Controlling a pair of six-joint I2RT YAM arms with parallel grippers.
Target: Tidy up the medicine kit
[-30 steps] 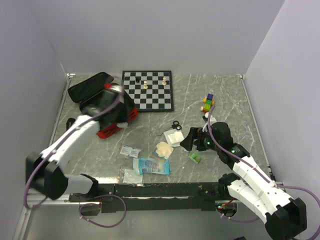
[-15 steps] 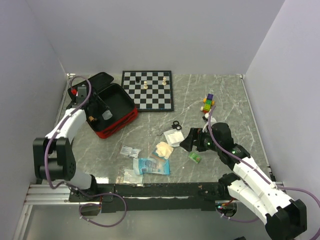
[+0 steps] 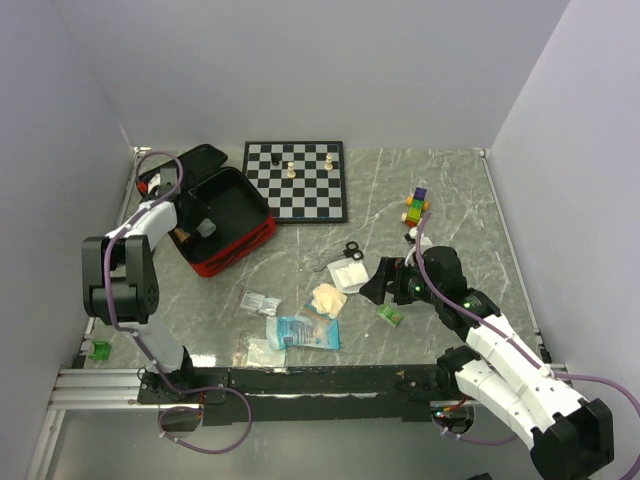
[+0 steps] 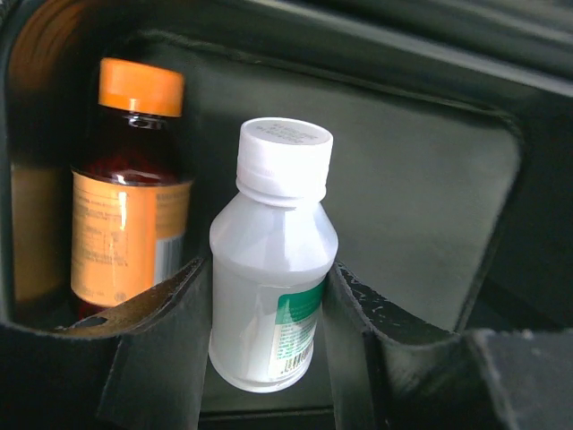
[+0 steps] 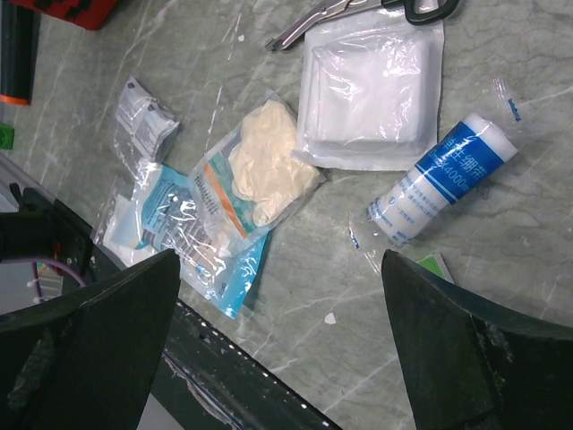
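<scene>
The left gripper (image 4: 269, 278) is closed on a white bottle (image 4: 273, 269), one finger pressed against each side of its body below the white screw cap; just to the left of those fingers, in the wrist view, lies a brown bottle (image 4: 125, 206) with an orange cap and orange label, on its side and near the white one, though I cannot tell whether they touch; both bottles sit inside the medicine kit (image 3: 250, 238), whose black lining rises behind them; seen from above, the red case lies open around this gripper, lid flung back, just beside the chessboard (image 3: 297, 180) and well apart from the right gripper (image 5: 279, 260); that gripper is spread wide and holds nothing, hanging over the marbled table (image 3: 460, 190); under the gap between its fingers lie a glove packet (image 5: 264, 166) toward the left finger and a blue-and-white roll (image 5: 443, 179) toward the right finger; ahead of the fingers sit a gauze packet (image 5: 372, 90) and scissors (image 5: 358, 11), with small sachets (image 5: 143, 121) off to the left.
</scene>
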